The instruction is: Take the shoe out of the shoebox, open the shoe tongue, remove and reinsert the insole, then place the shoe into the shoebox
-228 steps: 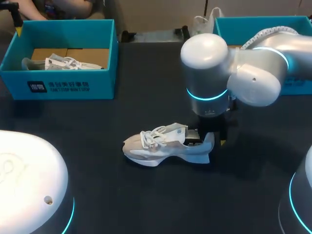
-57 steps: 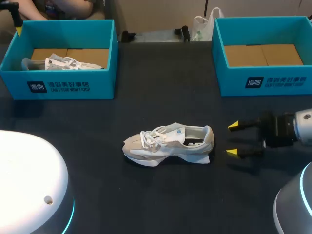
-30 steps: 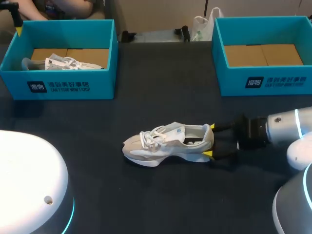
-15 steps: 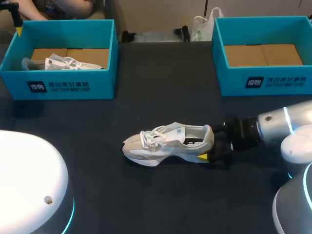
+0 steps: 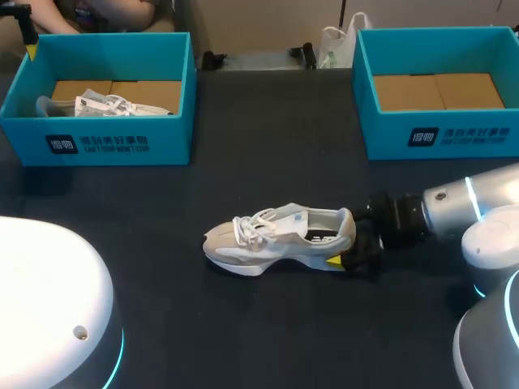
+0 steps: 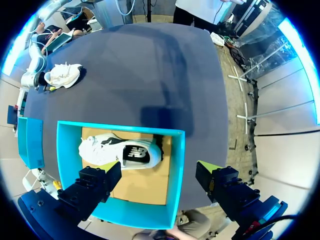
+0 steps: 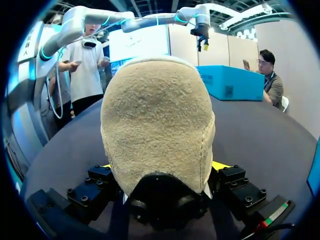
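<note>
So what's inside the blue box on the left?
The blue box holds a white shoe lying on its brown cardboard bottom. Nothing else shows. Whatever is under the shoe is covered.

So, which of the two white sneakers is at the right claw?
The sneaker lying on the table: its heel is right at the right claw. The other sneaker sits inside the left shoebox, far from it.
</note>
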`<state>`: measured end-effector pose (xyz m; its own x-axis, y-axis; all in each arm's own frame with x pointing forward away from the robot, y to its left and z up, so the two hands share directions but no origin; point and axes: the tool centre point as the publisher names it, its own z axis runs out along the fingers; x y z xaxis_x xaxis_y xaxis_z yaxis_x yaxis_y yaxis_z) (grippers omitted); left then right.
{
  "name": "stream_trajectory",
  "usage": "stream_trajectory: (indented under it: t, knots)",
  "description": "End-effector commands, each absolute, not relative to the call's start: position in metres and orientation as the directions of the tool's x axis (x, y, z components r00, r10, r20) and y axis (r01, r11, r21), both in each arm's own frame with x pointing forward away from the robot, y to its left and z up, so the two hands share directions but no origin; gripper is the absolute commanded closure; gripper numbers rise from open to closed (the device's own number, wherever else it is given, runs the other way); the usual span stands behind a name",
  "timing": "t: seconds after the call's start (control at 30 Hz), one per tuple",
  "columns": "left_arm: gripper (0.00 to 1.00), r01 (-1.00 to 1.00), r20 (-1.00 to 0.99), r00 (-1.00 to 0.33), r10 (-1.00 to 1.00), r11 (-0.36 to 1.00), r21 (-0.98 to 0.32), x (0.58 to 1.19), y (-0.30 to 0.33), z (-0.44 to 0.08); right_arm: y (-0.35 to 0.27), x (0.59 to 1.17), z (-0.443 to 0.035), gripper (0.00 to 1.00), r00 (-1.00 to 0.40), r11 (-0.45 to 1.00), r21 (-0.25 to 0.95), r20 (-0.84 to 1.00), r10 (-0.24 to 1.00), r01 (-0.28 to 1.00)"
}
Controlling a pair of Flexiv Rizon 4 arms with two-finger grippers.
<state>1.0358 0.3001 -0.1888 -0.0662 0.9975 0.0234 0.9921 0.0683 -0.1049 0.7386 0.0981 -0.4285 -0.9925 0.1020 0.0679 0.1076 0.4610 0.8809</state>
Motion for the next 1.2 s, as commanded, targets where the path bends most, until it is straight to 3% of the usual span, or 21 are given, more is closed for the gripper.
stream_trajectory:
  t: [0.03,1.13,1.2]
  knots:
    - [0.0,0.992,0.025,-0.066,0.997,0.069,-0.105,1.0357,0.3,-0.1881,0.1006,0.7361,-0.4275,1.0,-0.992,0.468,0.877,0.064,0.11,0.108]
    - [0.0,0.992,0.025,-0.066,0.997,0.069,-0.105,1.0357,0.3,-0.1881,0.1006,0.7361,-0.4275,1.0,-0.992,0.468,0.877,0.064,0.11,0.108]
    - [0.0,0.986,0.033,-0.127,0.991,0.13,-0.104,1.0304,0.2989,-0.1882,0.1006,0.7361,-0.4275,1.0,-0.992,0.468,0.877,0.064,0.11,0.108]
